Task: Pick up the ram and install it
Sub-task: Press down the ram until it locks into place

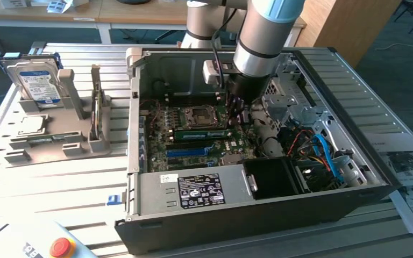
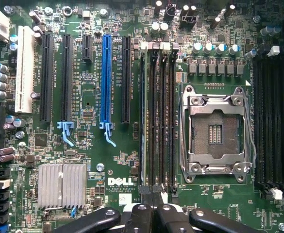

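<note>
Where the slatted worktop (image 1: pixel 49 183) comes nearest in the exterior view, a red push button (image 1: pixel 62 246) sits at the corner on that view's left. Printed sheets (image 1: pixel 411 172) lie off to its right.

Just behind the button stands the open computer case (image 1: pixel 264 220). It lies on its side with the board facing up. Along the case's near wall sits the grey power supply (image 1: pixel 196 191) with its black label, and a black shroud (image 1: pixel 275 180) is beside it. Blue and red cables are bundled toward the exterior view's right.

Deeper in lies the green motherboard (image 2: pixel 108 170). The wrist view shows a finned heat sink (image 2: pixel 61 184), a blue expansion slot (image 2: pixel 106 82) among black ones, and a bank of black memory slots (image 2: pixel 163 116). Next to these is the bare processor socket (image 1: pixel 196 115) (image 2: pixel 214 131) in its metal frame.

The ram (image 1: pixel 199 133) is inside the case. It stands on edge as a green strip in the slot bank just beside the socket, on the near side in the exterior view.

The pincer (image 1: pixel 236 105) (image 2: pixel 150 195) hangs straight down from the arm over the end of that bank. It is clenched, with its fingertips (image 2: pixel 144 193) pressed together and nothing between them. Whether they touch the end of the ram I cannot tell.

Well apart, on the exterior view's left, a grey holder (image 1: pixel 84 145) rests on the worktop. A silver hard drive (image 1: pixel 38 83) with a blue-white label stands upright at its far end. A square processor chip (image 1: pixel 30 124) lies flat in a recess nearer the front.
</note>
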Robot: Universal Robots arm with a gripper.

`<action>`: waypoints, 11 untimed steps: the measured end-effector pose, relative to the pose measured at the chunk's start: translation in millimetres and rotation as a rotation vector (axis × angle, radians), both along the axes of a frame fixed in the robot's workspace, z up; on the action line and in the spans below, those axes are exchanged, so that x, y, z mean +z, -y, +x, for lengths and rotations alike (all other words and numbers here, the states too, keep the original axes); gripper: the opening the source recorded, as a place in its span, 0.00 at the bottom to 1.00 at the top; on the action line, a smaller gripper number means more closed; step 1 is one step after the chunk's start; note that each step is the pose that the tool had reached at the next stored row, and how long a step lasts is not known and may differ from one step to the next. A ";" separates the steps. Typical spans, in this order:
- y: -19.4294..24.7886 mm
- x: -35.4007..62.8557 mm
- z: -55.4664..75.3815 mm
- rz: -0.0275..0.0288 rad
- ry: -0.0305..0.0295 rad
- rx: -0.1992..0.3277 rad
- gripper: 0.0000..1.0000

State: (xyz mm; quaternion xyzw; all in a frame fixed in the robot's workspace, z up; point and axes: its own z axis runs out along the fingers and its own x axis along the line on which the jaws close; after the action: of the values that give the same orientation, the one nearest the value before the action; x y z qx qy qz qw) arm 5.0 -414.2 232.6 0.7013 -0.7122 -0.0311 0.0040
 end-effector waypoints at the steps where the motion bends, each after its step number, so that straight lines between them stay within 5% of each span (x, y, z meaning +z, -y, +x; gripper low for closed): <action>1: 0.0 0.0 0.0 0.0000 0.0000 0.000 0.10; 11: 0.0 0.1 -10.2 -0.0002 0.0030 0.000 0.10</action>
State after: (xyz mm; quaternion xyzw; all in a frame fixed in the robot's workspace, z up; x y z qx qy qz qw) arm -5.2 -414.2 232.7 0.7013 -0.7122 -0.0300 0.0030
